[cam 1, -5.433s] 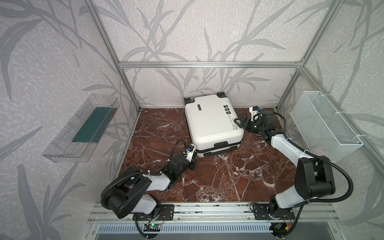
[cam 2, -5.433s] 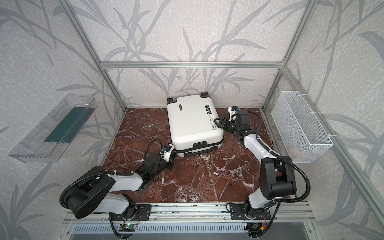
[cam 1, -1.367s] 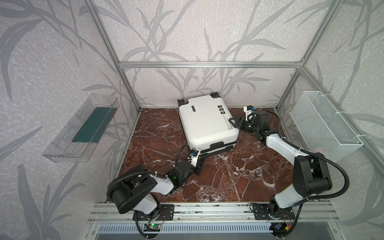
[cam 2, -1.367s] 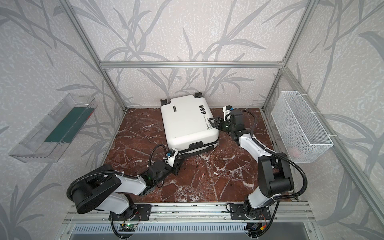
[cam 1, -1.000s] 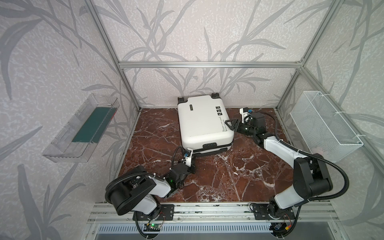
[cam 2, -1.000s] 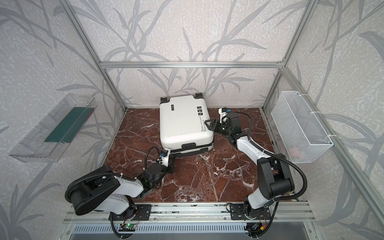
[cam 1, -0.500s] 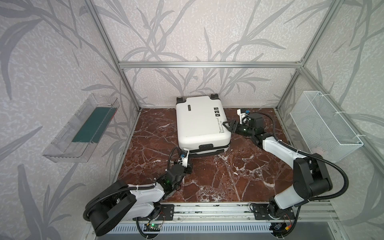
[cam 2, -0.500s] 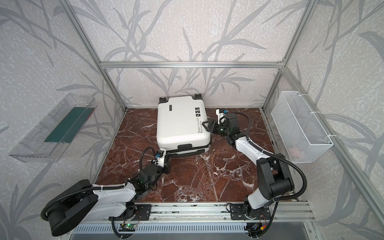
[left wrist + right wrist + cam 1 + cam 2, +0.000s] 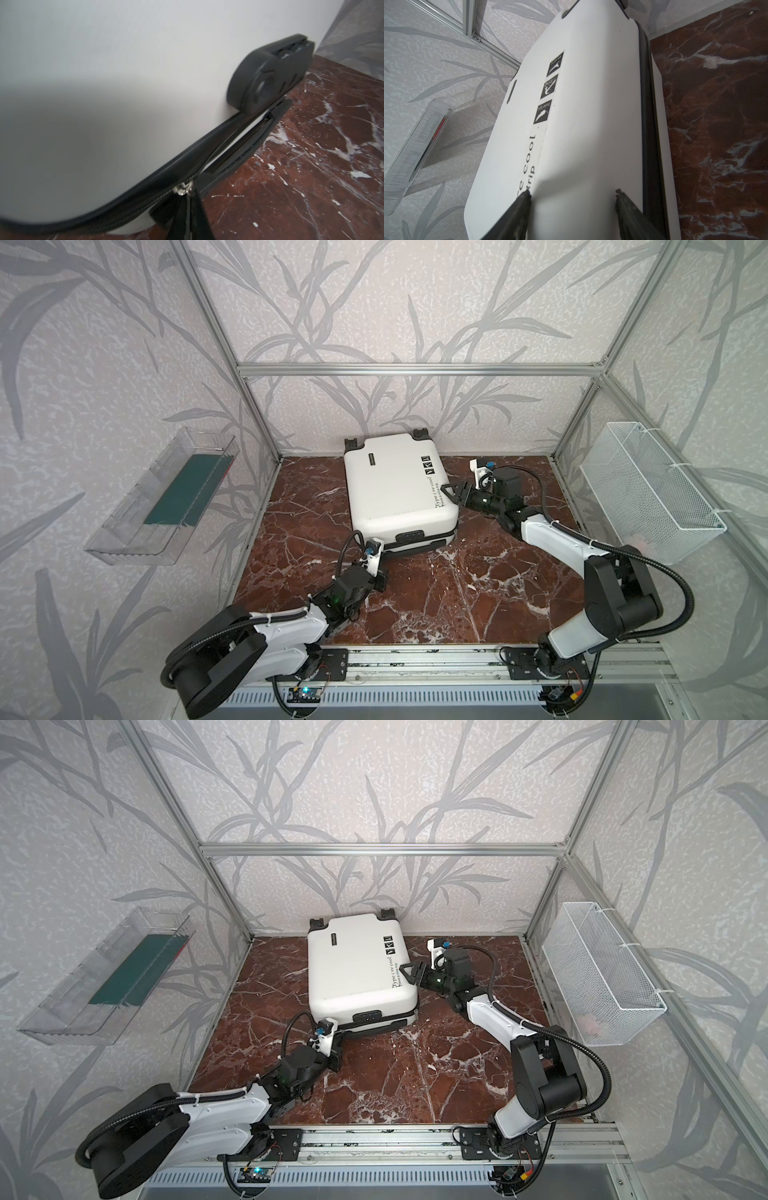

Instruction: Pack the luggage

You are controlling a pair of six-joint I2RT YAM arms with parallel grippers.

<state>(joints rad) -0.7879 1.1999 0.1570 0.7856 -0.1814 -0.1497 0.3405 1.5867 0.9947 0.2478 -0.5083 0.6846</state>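
Luggage position: the luggage (image 9: 395,485) lies flat, lid shell up, at the far centre of the marble floor (image 9: 478,585), with its wheels at the far wall.
Long axis: runs near to far, the near end swung slightly right.
Left jaws: the left gripper (image 9: 341,1036) sits at the near-left corner of the case, at seam height. Its jaws are together and appear clamped on the zipper pull (image 9: 188,194), which hangs from the silver slider (image 9: 182,188).
Seam state: from the slider toward the far-left wheel (image 9: 268,74) the zipper seam (image 9: 239,141) gapes. Nearer than the slider it is closed.
Governing relation: the closed track leads from the jaws round the near-left corner, then right along the near end. The pull direction is therefore judged to run rightward, across the long axis.
Right jaws: the right gripper (image 9: 448,491) stands at the right side with its jaws apart. Both fingertips (image 9: 523,197) touch the lid shell near its right edge and clamp nothing; judged a brace.
Nearer arm: the left arm is at the slider. The right gripper is well apart from it, on the opposite side.
Printed text: the printed text (image 9: 529,162) shows "cool" and "trip" in the right wrist view. In a top view it appears to read "Type c re cool / Have a nice trip".
Pictograms: three black pictogram squares (image 9: 548,87); captions too small to read.
Logo plate: the logo plate (image 9: 371,458) is unreadable.
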